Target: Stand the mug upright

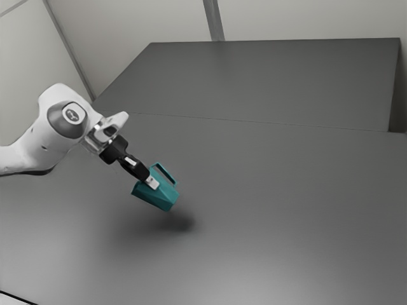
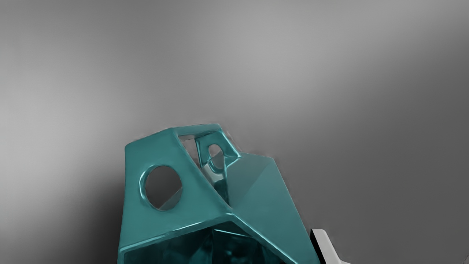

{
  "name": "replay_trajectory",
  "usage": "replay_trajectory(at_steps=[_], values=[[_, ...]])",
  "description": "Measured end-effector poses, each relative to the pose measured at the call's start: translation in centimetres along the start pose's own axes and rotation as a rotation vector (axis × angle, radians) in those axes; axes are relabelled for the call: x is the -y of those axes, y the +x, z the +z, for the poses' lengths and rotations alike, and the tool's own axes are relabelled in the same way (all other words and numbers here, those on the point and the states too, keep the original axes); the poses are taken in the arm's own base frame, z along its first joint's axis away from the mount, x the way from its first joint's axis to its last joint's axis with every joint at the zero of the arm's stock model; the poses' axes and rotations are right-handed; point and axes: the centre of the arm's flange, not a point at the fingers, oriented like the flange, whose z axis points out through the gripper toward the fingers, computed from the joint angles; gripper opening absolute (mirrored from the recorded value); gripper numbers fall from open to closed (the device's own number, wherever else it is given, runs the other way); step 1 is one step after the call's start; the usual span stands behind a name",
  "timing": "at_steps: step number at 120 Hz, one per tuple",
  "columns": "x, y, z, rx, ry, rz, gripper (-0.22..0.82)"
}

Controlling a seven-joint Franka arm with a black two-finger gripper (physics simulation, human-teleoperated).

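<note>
From the exterior view's left, the arm [image 1: 63, 121] reaches in with its wrist bent, and the hand slants down toward the exterior view's right. The end effector [image 1: 152, 183] is closed on the mug [image 1: 159, 199]; in the wrist view, 1 pale finger [image 2: 326, 244] lies along the outer wall. I can't tell exactly how wide the gap is. The mug hangs tipped over, clear of the counter [image 1: 286, 203], its mouth toward the arm and its handle [image 1: 167, 172] on the upper side. A slanted grip like this could let it pivot or slip if the hand turns quickly. Lowered at this tilt, it would probably meet the counter on 1 edge and topple on release, so it needs more turning first. Farther right, its shadow [image 1: 179, 222] sits apart from it; letting go at this height would mean a drop and a roll.
</note>
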Motion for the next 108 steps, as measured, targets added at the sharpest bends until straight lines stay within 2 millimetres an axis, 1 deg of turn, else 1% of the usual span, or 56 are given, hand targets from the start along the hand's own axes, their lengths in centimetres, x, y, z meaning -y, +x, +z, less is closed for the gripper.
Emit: replay_trajectory(at_steps=[4, 12, 19, 29, 39, 56, 89, 108], values=[[0.2, 0.1, -0.7, 0.027, 0.043, 0.001, -0.18], [0.0, 1.1, -2.3, 0.093, 0.156, 0.03, -0.18], [-0.2, 1.7, -3.1, 0.152, 0.251, 0.045, -0.18], [-0.4, 2.5, -3.3, 0.202, 0.355, 0.048, -0.18], [-0.5, 3.0, -3.0, 0.212, 0.42, 0.03, -0.18], [0.4, 3.5, -1.2, 0.236, 0.503, -0.012, -0.18], [3.2, 4.0, 4.0, 0.263, 0.554, -0.12, -0.18], [3.4, 4.4, 5.0, 0.236, 0.571, -0.167, -0.18]])
